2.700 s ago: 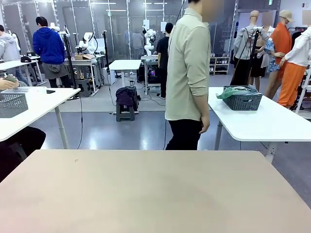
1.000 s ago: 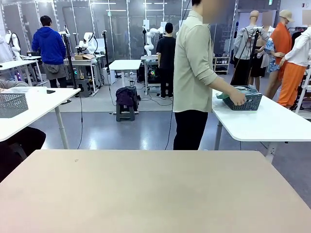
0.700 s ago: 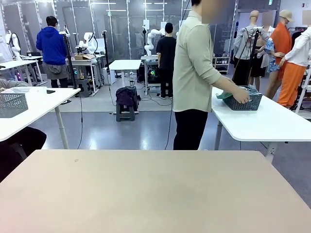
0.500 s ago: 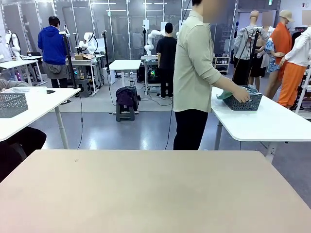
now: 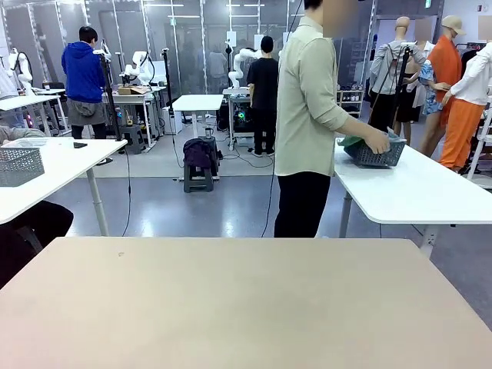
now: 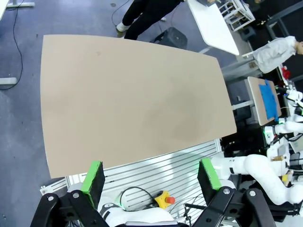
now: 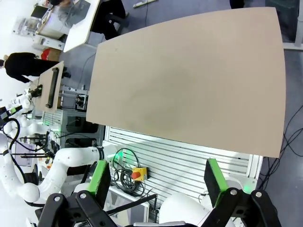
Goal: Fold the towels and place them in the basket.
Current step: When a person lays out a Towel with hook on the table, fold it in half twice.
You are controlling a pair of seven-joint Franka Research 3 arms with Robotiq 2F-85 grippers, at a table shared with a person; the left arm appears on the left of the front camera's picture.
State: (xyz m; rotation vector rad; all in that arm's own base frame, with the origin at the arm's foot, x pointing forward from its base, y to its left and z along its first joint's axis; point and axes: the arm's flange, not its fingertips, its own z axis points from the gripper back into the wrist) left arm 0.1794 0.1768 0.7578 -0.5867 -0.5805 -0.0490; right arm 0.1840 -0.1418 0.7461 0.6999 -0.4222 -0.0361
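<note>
Spillage of towels (image 5: 353, 141) is risked if the tilted basket (image 5: 370, 157), far beyond the open, empty left hand (image 6: 150, 175) and right hand (image 7: 156, 177), is jolted.

Behind the table (image 5: 246, 307) stands the person (image 5: 307, 100); right of them, a side table (image 5: 419, 192). Over its left end — the basket (image 5: 377, 156), towels (image 5: 352, 141) inside.

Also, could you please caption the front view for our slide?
Person grips the dark basket, green towel inside, at a white side table.
</note>
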